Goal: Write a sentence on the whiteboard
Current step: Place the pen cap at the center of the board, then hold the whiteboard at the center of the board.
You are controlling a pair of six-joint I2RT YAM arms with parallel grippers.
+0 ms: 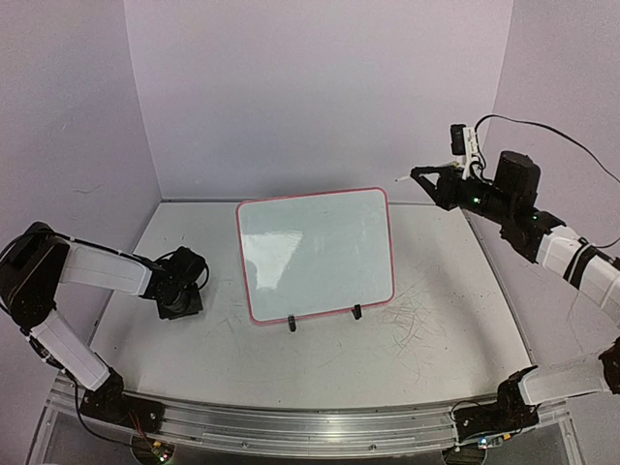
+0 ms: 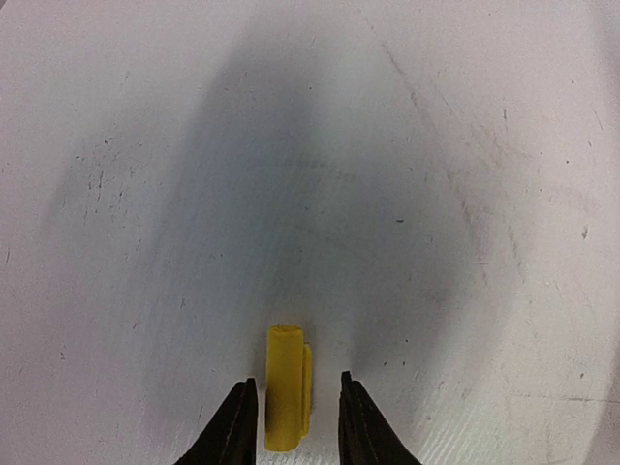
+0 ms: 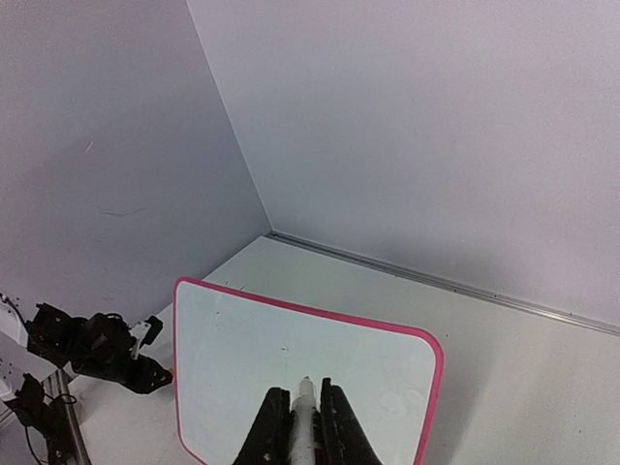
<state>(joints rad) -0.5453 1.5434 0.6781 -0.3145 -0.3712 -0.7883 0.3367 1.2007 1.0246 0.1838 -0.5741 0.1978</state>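
You have one table [image 1: 194, 358] and one whiteboard [image 1: 315, 252] standing near its middle, leaning back on two black feet [image 1: 292, 325]. Two arms flank it: the left arm [image 1: 102, 266] low, the right arm [image 1: 562, 247] raised. The right gripper [image 3: 303, 387] is clenched on one white marker [image 3: 304, 426], tip toward the board. The left gripper [image 2: 297, 380] is released, fingers parted around one yellow cap [image 2: 286, 387] lying on the table.

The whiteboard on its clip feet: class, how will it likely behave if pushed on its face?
The whiteboard would probably tip or slide backward easily, since it stands propped on just two small clip feet. It looks thin and flat, so it is likely light and stiff. Its glossy face probably offers little friction.
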